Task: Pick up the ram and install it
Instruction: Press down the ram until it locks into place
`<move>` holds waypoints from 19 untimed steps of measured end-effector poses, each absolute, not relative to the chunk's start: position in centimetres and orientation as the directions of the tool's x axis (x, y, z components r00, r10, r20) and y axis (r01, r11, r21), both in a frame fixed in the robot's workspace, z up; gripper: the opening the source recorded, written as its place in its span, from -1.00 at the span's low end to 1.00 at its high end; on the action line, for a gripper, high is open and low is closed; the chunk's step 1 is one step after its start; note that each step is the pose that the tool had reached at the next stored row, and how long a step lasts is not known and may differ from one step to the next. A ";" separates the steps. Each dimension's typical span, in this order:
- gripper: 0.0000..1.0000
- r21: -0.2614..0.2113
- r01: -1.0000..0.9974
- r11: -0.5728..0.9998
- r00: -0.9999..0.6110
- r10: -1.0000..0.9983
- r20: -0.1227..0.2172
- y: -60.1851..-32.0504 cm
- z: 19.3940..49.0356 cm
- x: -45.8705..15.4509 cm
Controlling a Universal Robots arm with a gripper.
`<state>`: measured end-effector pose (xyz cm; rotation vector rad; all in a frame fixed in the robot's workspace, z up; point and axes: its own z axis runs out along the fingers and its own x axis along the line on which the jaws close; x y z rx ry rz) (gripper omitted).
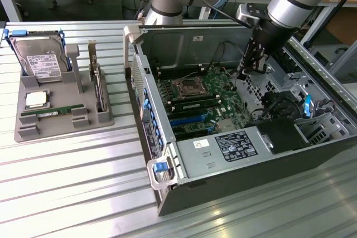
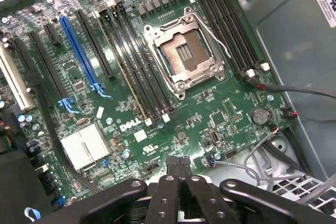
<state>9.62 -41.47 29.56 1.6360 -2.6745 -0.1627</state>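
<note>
Wrist view shows our gripper [image 2: 180, 169] pressed together and empty over the motherboard [image 2: 157, 103], while the ram [image 1: 53, 112] lies in the gray tray [image 1: 61, 129] on the table [image 1: 83, 193], so we should approach it squarely.

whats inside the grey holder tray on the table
In the grey holder tray: a hard drive standing at the back, a square silver processor chip, the ram lying in its slot, and an upright card. Their undersides are hidden.
</note>
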 end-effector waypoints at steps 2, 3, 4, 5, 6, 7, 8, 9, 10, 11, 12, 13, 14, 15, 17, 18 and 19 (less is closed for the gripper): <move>-0.79 0.088 -0.871 0.483 -0.488 -0.871 -0.050 -41.5 29.5 9.6; -0.79 0.088 -0.865 0.495 -0.500 -0.865 -0.049 -41.5 29.5 9.7; -0.79 0.087 -0.854 0.513 -0.518 -0.854 -0.048 -41.5 29.5 9.7; -0.79 0.086 -0.841 0.533 -0.538 -0.842 -0.047 -41.5 29.5 9.7; -0.79 0.086 -0.833 0.547 -0.552 -0.833 -0.046 -41.5 29.4 9.7; -0.79 0.085 -0.826 0.557 -0.562 -0.826 -0.045 -41.5 29.4 9.7; -0.79 0.085 -0.819 0.567 -0.572 -0.819 -0.045 -41.5 29.4 9.7; -0.79 0.085 -0.814 0.575 -0.579 -0.814 -0.044 -41.5 29.4 9.7; -0.79 0.084 -0.806 0.586 -0.591 -0.806 -0.043 -41.5 29.4 9.7; -0.79 0.083 -0.798 0.597 -0.602 -0.798 -0.042 -41.5 29.4 9.7; -0.79 0.082 -0.782 0.618 -0.622 -0.782 -0.041 -41.5 29.3 9.7; -0.79 0.081 -0.774 0.628 -0.632 -0.774 -0.040 -41.5 29.3 9.7; -0.79 0.081 -0.764 0.641 -0.645 -0.763 -0.039 -41.5 29.3 9.8; -0.79 0.080 -0.754 0.652 -0.656 -0.754 -0.038 -41.5 29.3 9.8; -0.79 0.079 -0.734 0.674 -0.678 -0.734 -0.037 -41.5 29.2 9.8; -0.79 0.078 -0.727 0.682 -0.686 -0.727 -0.036 -41.5 29.2 9.8; -0.79 0.078 -0.721 0.689 -0.692 -0.721 -0.036 -41.5 29.2 9.8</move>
